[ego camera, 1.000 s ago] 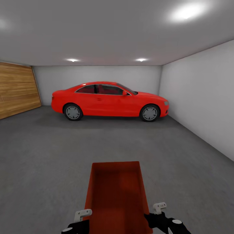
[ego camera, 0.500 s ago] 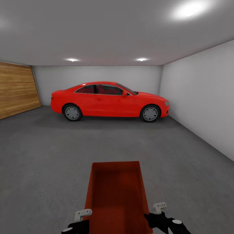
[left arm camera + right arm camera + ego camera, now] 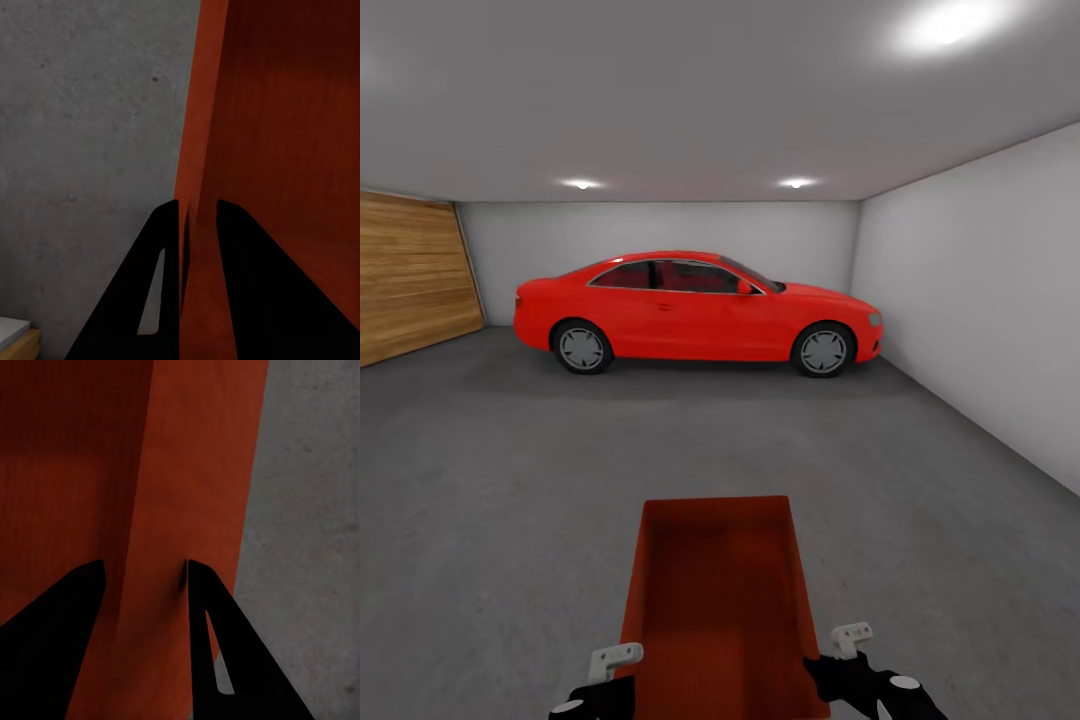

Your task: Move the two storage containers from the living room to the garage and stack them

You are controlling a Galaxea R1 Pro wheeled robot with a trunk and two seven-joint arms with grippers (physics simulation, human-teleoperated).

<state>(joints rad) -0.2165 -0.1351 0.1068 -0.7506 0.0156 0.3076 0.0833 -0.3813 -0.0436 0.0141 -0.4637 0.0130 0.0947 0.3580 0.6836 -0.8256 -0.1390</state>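
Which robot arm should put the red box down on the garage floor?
Neither alone, probably: the left gripper pinches one wall of the storage container, the right gripper the opposite wall, so both should lower it together.

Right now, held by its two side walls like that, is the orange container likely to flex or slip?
The storage container is lidless and thin-walled, so probably light but slightly flexible. Each gripper, left and right, pinches one smooth wall, so it might slip.

Car (image 3: 695, 312) beyond container (image 3: 718, 600), ahead
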